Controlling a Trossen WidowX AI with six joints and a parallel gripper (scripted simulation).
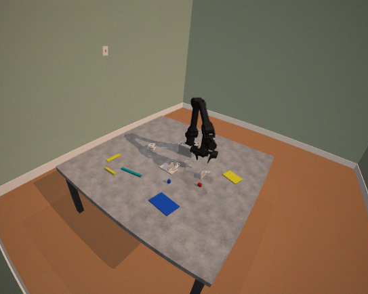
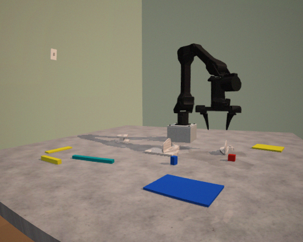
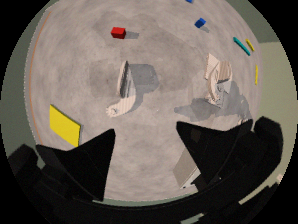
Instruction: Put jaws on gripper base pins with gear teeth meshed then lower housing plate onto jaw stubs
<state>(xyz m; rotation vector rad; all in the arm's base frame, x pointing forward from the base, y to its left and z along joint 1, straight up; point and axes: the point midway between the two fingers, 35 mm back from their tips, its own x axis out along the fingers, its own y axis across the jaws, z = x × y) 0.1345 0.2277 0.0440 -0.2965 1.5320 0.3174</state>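
Note:
The white gripper base (image 1: 164, 166) (image 2: 151, 151) lies on the table in front of the arm. One white jaw (image 1: 173, 166) (image 2: 167, 146) is on it; whether it sits on a pin is too small to tell. The other white jaw (image 1: 202, 175) (image 2: 225, 148) (image 3: 123, 86) lies apart on the table, right of the base in the top and exterior views. A small white piece, seemingly the housing plate (image 1: 152, 145) (image 2: 123, 135), stands at the back left. My gripper (image 1: 202, 160) (image 2: 217, 129) (image 3: 145, 129) is open and empty, above the table and a little behind the loose jaw.
A red block (image 1: 199, 185) (image 2: 231, 158) (image 3: 118, 33) is near the loose jaw. A blue block (image 1: 169, 181) (image 2: 173, 160) is before the base. A yellow plate (image 1: 232, 177) (image 3: 64, 125) lies right, a blue plate (image 1: 164, 204) in front, teal (image 1: 131, 172) and yellow bars (image 1: 110, 171) left.

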